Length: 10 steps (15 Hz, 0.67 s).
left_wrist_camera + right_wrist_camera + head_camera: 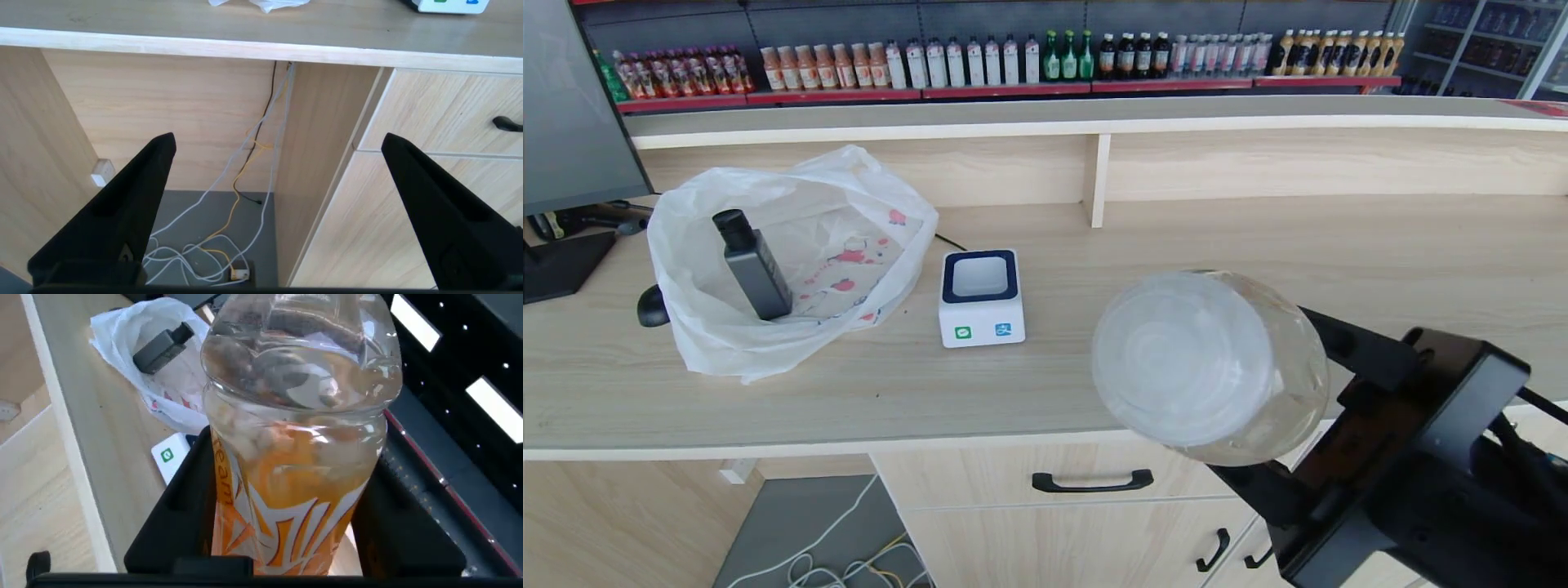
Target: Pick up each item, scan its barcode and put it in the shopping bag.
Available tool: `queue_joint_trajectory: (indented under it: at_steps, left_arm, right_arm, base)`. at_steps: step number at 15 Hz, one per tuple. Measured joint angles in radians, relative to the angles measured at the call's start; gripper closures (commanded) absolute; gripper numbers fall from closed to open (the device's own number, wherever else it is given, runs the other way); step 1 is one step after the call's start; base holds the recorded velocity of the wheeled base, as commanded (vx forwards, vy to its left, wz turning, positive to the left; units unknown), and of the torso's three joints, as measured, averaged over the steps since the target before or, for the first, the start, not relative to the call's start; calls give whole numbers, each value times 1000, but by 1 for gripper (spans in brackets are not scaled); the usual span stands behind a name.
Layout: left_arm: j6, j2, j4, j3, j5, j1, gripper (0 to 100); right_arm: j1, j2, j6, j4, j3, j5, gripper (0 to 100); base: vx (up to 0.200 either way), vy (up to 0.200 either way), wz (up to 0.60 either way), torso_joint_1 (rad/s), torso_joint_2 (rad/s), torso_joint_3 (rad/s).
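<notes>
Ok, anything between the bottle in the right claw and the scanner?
Nothing visible: bare wooden counter lies between the clear plastic bottle with the orange label and the white box scanner. Beyond it, the white plastic bag stands open.

Light wood-grain board, matt and smooth, is seen on the counter (1258, 245). The shopping bag (711, 327) is made of thin white plastic film, crinkled and semi-translucent, with a slight sheen. The grey bottle (757, 278) is finished matt. The scanner (980, 322) is cased in smooth white plastic, with 1 glossy window (980, 276). The clear bottle (1209, 367) is glossy transparent plastic with an orange printed label (245, 523). The drawer handle (1092, 482) is coated matt black.
</notes>
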Motion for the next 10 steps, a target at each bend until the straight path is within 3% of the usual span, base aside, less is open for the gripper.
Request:
queue_joint_trajectory:
  at_steps: [10]
  left_arm:
    - [0, 0, 0, 0, 0, 0, 0]
  right_arm:
    - [16, 54, -375, -113, 60, 174, 100]
  base:
    - [0, 0, 0, 0, 0, 0]
